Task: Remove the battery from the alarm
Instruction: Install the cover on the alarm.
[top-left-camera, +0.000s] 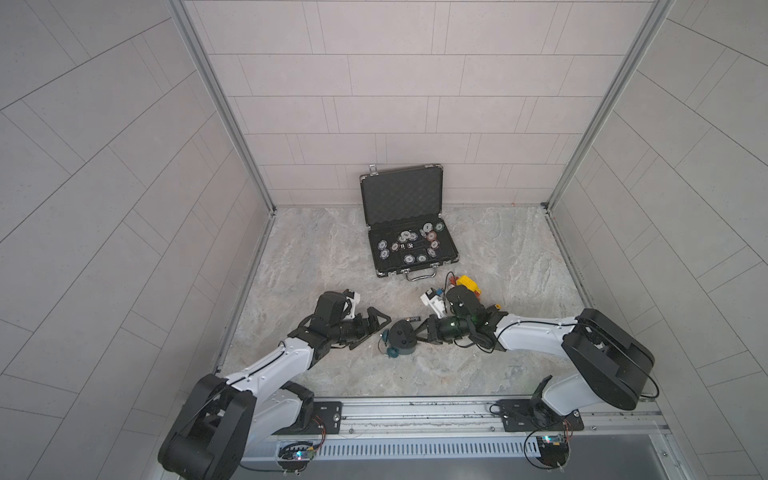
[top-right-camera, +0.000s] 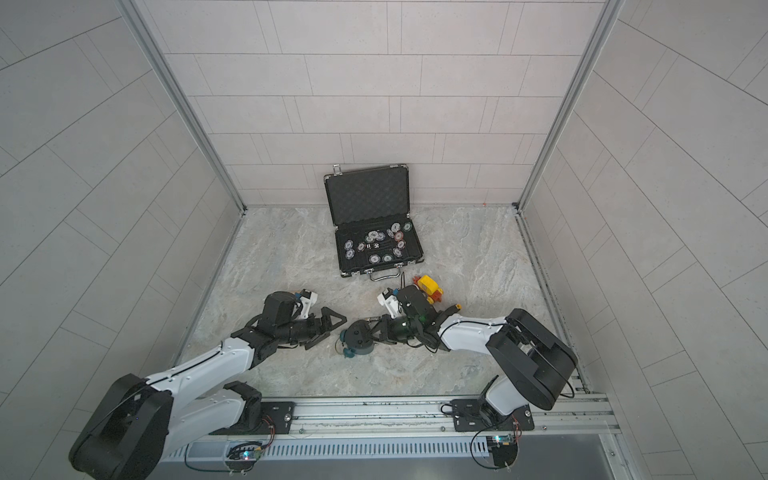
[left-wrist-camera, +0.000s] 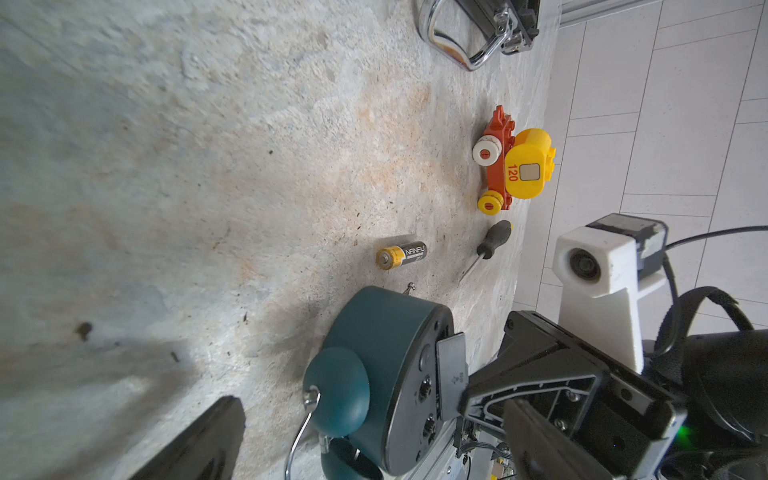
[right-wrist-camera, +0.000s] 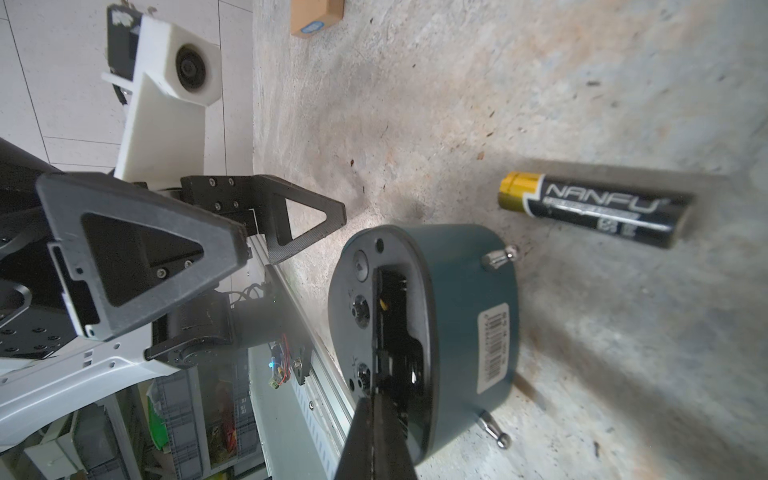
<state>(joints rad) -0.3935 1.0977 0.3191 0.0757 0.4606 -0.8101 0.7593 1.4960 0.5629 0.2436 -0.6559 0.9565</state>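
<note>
The dark teal alarm (top-left-camera: 402, 338) (top-right-camera: 359, 337) lies face down, its dark back up. Its battery slot (right-wrist-camera: 395, 316) stands open. The battery (left-wrist-camera: 401, 255) (right-wrist-camera: 598, 210), black with a gold end, lies loose on the table just beyond the alarm, also seen in a top view (top-left-camera: 412, 319). My right gripper (top-left-camera: 419, 332) (right-wrist-camera: 374, 405) is shut on the thin dark battery cover (left-wrist-camera: 451, 374), which stands off the alarm's back. To the alarm's left my left gripper (top-left-camera: 374, 332) (right-wrist-camera: 293, 228) stands wide open and holds nothing; both fingers show in its own wrist view.
A black-handled screwdriver (left-wrist-camera: 492, 243) and a red-and-yellow toy train (left-wrist-camera: 511, 166) (top-left-camera: 467, 284) lie behind the right arm. An open black case (top-left-camera: 409, 224) with poker chips stands against the back wall. Tiled walls close in both sides.
</note>
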